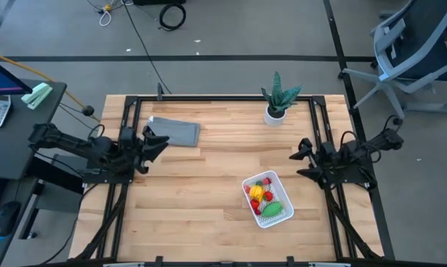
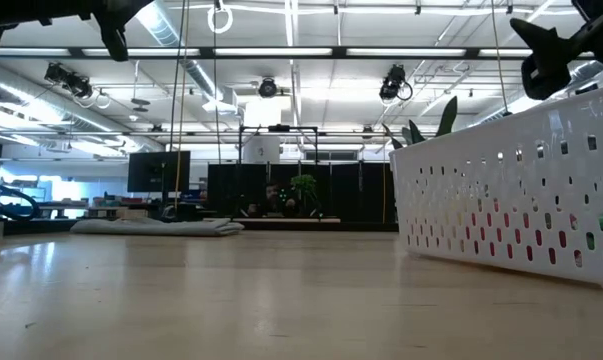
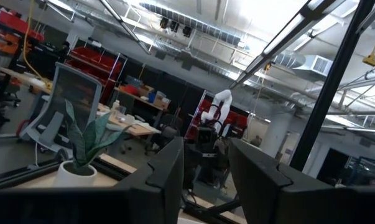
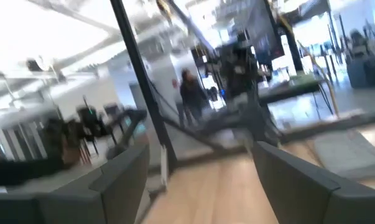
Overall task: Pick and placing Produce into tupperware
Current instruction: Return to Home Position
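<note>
The white perforated tupperware [image 1: 267,199] stands on the table's near right part, and its wall fills the right of the low view [image 2: 511,200]. In it lie red [image 1: 267,196], yellow [image 1: 257,193] and a larger green oval [image 1: 272,210] produce piece. My left gripper [image 1: 159,141] is open and empty at the table's left side, above the table. My right gripper [image 1: 303,158] is open and empty at the right side, beyond the tupperware's far right corner. Both wrist views show open fingers with nothing between them [image 3: 203,180] [image 4: 203,180].
A grey folded cloth [image 1: 176,130] lies at the far left, just beyond my left gripper. A spiky green potted plant [image 1: 277,100] stands at the far edge, right of centre. Black frame rails [image 1: 223,98] run along the table's far, left and right edges. A person stands in the room behind [image 4: 190,93].
</note>
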